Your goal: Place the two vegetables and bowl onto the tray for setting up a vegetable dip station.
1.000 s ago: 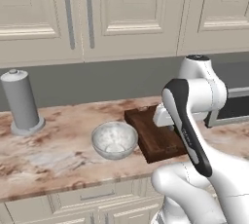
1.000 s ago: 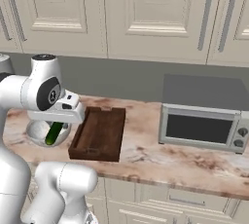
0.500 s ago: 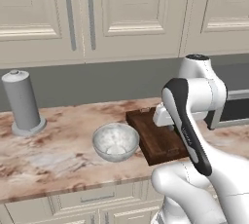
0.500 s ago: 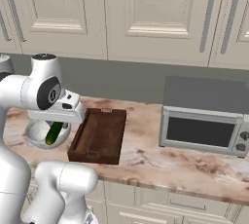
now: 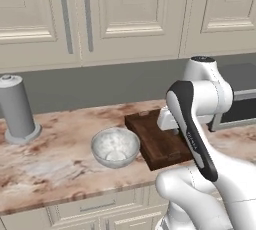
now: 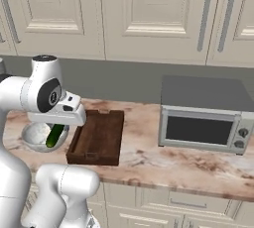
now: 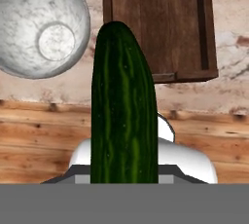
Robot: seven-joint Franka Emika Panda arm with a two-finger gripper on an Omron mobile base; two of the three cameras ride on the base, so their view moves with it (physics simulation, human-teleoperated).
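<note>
The long dark-green veg (image 7: pixel 124 111) is seen big in the middle of the hand view, running from the bottom edge up to the center top. It is held up in the air by the gripper (image 6: pixel 55 129), w/ the jaws closed on it. In the right base view the same green veg (image 6: pixel 55 135) is seen at the left, hanging tilted under the white hand, in front of the bowl (image 6: pixel 35 136).

The bowl (image 7: pixel 43 26) is seen at the upper left of the hand view, round & whitish-grey w/ marble-like spots. It is seen upright on the bench (image 5: pixel 55 166), just beside the tray (image 5: pixel 157 141), at the center of the left base view. Whether bowl & tray touch can't be told.

The tray (image 7: pixel 158 23) is seen at the upper right of the hand view, dark brown wood w/ a low rim. A handle cut-out is seen at its near short end.

A grey microwave (image 6: pixel 203 118) is seen at the right of the right base view, well apart from the tray. A tall grey canister (image 5: pixel 17 109) is seen at the far left of the left base view. Cream cabinet doors (image 5: pixel 125 14) are seen across the top.
</note>
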